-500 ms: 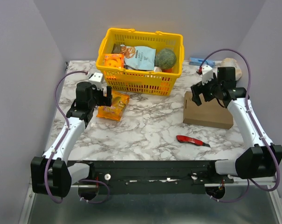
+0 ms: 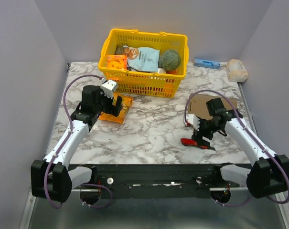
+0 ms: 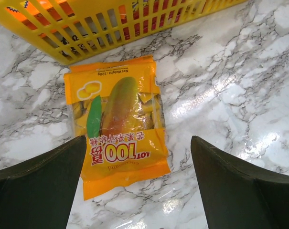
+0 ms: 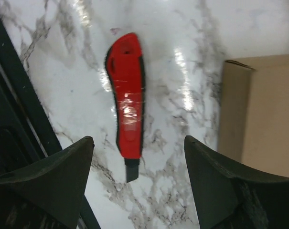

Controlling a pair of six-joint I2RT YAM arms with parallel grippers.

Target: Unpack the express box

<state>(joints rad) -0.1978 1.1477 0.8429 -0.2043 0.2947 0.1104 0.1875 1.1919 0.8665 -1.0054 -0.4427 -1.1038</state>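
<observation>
Just beyond the right gripper (image 2: 198, 139), express box (image 2: 201, 103)

Flat brown express box (image 2: 202, 101), lid down

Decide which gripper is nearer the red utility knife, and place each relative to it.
Right. The right gripper hovers just above the red utility knife, jaws open. The left gripper is far across the table, over the orange snack packet.

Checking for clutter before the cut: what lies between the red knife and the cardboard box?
Nothing. The right wrist view shows only bare marble table between the red knife and the cardboard box; they lie apart.
</observation>
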